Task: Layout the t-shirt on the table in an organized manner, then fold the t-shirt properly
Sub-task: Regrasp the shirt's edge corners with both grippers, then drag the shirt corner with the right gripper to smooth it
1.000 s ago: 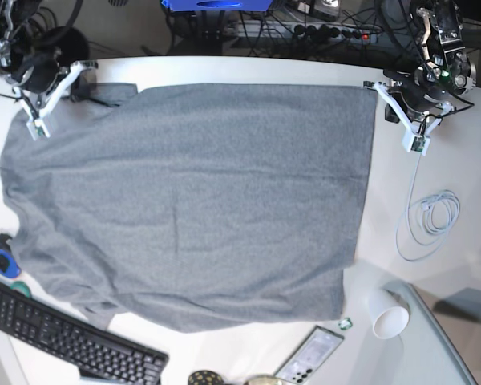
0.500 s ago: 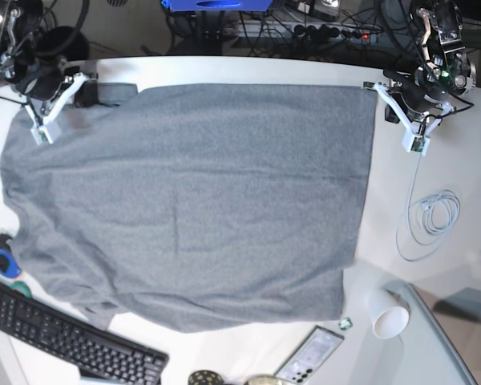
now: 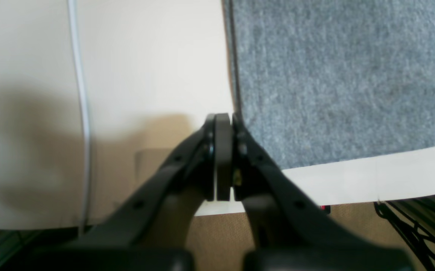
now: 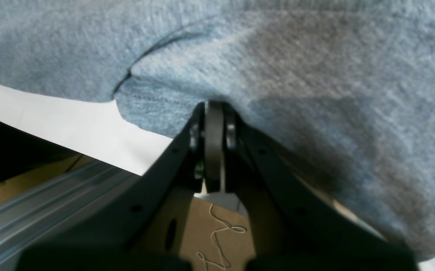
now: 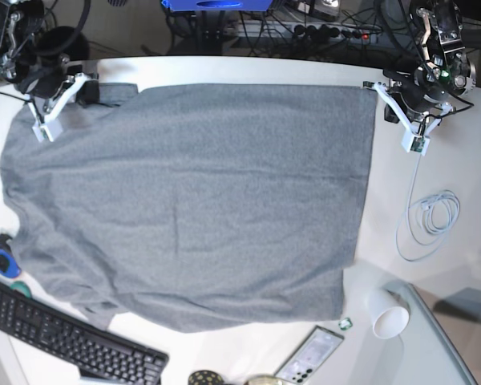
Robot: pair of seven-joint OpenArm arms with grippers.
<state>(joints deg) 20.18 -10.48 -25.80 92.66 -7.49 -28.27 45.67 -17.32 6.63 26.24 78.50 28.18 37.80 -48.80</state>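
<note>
Where t-shirt (image 5: 192, 200) meets keyboard (image 5: 64, 337) | hem hidden

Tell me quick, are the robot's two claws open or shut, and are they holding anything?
Left gripper: shut, empty, just beside the t-shirt's edge.
Right gripper: shut, above the t-shirt; no cloth visibly pinched.

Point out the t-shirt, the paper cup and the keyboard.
t-shirt (image 5: 192, 200), base view, middle of the fabric.
paper cup (image 5: 387, 314), base view, its side wall.
keyboard (image 5: 64, 337), base view, middle of the keys.
</note>
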